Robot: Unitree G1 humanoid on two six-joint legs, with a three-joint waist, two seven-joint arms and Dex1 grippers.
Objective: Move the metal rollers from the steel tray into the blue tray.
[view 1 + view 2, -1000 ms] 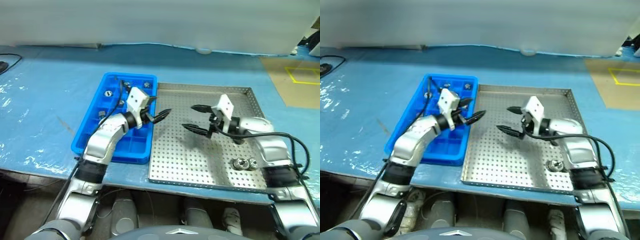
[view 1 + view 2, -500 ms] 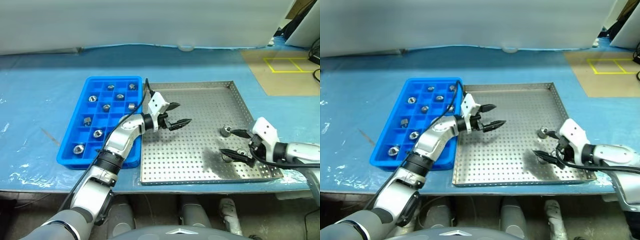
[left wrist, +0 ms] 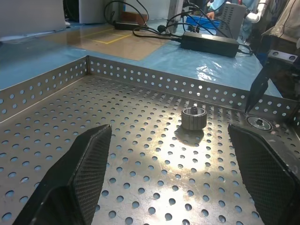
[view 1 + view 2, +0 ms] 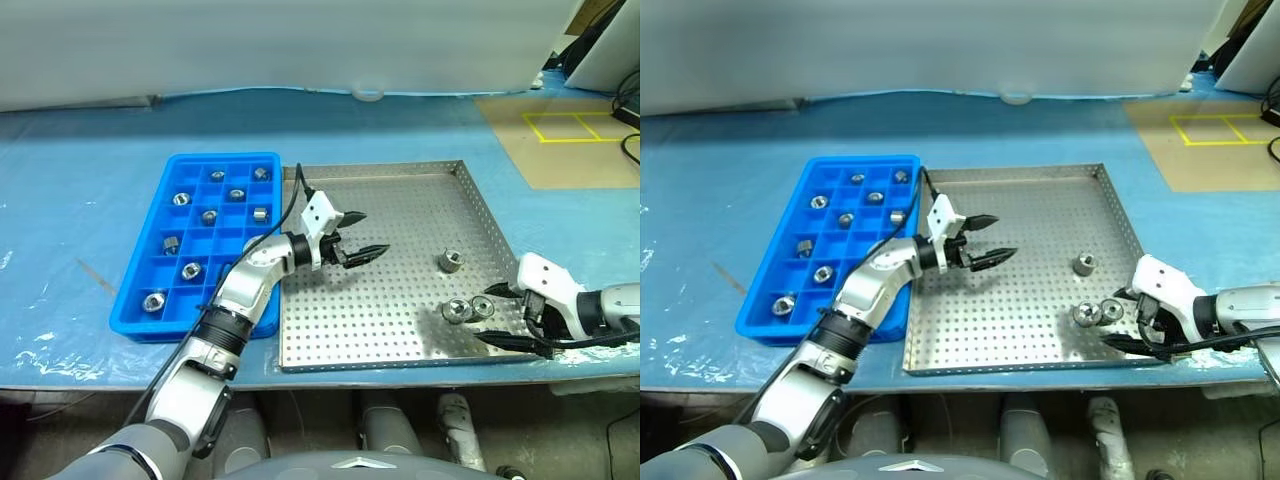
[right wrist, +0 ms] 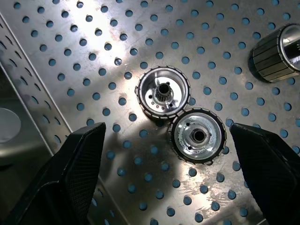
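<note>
Steel tray [image 4: 400, 330]: we see three metal rollers [image 4: 466, 308] left on it, near our right side.
Blue tray [image 4: 140, 300]: beside it, several rollers in compartments.
Left gripper [image 4: 360, 236]: spread, empty, over the steel tray.
Right gripper [image 4: 508, 316]: spread, empty, beside two touching rollers.

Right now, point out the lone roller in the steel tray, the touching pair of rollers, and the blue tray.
lone roller [image 4: 451, 261], left eye view, top face
touching pair of rollers [image 5: 180, 119], right wrist view, contact spot
blue tray [image 4: 133, 290], left eye view, left rim

No writing, label, brand or number can be read anywhere here, neither on the steel tray [image 4: 400, 345] nor on the blue tray [image 4: 140, 290] beside it.
</note>
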